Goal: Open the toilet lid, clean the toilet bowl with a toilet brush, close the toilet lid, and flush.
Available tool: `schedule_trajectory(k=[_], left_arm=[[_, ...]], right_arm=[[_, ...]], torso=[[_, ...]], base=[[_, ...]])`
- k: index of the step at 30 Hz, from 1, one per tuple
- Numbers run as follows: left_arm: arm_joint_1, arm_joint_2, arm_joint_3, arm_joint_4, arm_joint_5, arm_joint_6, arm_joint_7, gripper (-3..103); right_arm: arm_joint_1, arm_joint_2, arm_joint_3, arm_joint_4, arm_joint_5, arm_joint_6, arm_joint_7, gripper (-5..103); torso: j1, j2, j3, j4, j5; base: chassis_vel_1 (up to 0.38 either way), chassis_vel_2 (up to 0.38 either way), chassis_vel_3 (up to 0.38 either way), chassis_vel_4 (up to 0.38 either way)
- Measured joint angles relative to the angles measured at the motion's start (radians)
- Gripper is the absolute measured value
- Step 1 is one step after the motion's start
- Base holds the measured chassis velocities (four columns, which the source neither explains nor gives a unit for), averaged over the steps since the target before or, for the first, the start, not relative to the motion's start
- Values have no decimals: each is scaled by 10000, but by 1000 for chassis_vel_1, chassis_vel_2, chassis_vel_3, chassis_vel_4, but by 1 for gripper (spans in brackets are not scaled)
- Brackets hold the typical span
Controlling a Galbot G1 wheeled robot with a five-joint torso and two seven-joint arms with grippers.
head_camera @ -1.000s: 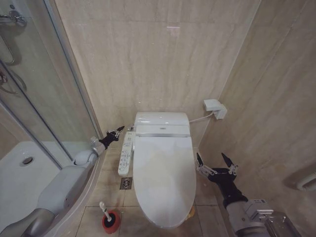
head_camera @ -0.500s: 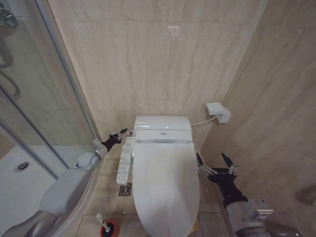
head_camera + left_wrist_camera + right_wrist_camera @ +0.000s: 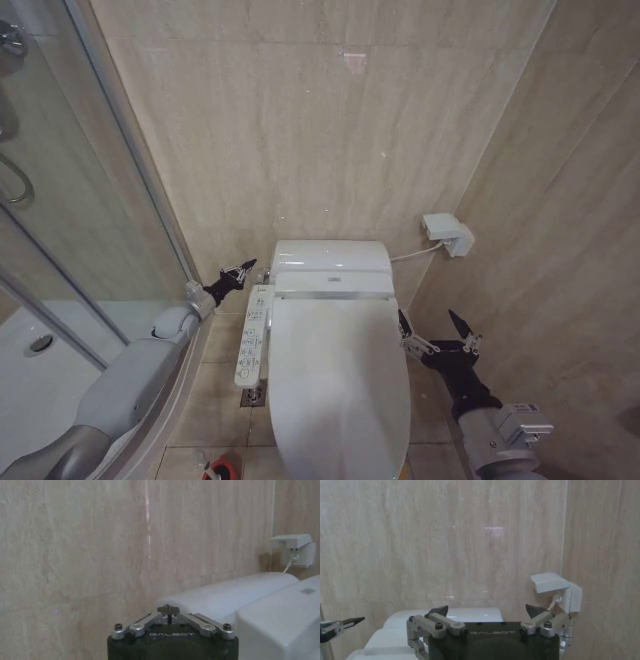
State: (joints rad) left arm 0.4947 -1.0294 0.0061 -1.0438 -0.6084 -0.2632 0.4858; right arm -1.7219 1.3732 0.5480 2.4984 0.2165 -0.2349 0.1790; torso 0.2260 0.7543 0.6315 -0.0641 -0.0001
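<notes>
Lid [image 3: 338, 385]: shut over the bowl, unopened.
Left gripper [image 3: 238, 272]: clenched empty, held beside the tank.
Right gripper [image 3: 437, 332]: spread wide, poised beside the lid, likely for lifting.

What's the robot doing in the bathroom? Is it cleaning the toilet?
Not yet. The toilet lid is shut, and neither gripper touches anything. The left gripper hangs with its fingers together by the toilet's back corner, above the control panel. The right gripper waits with fingers spread wide on the other side of the toilet, near the wall. The toilet brush sits in its red cup on the floor, untouched.
</notes>
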Motion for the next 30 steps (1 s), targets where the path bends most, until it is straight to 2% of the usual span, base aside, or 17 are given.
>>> schedule_trajectory(k=[8, 13, 18, 21, 30], left_arm=[[-15, 104, 11, 103, -22, -62, 177, 0], [136, 336, 4, 218, -123, -212, 752, 0], [331, 587, -37, 276, -204, -331, 1202, 0], [389, 703, -45, 526, -336, -441, 1683, 0], [9, 356, 48, 1659, -372, -766, 2334, 0]], right_arm=[[0, 0, 0, 0, 0, 0, 0, 100], [0, 0, 0, 0, 0, 0, 0, 100], [0, 0, 0, 0, 0, 0, 0, 100], [0, 0, 0, 0, 0, 0, 0, 100], [0, 0, 0, 0, 0, 0, 0, 100]], torso=[[1, 0, 0, 0, 1], [4, 0, 1, -3, 0], [0, 2, 0, 4, 1], [-1, 2, -1, 1, 0], [1, 2, 0, -2, 0]], base=[[-78, 80, 75, -63], [-16, 13, 12, -9], [0, 0, 0, 0], [0, 0, 0, 0], [0, 0, 0, 0]])
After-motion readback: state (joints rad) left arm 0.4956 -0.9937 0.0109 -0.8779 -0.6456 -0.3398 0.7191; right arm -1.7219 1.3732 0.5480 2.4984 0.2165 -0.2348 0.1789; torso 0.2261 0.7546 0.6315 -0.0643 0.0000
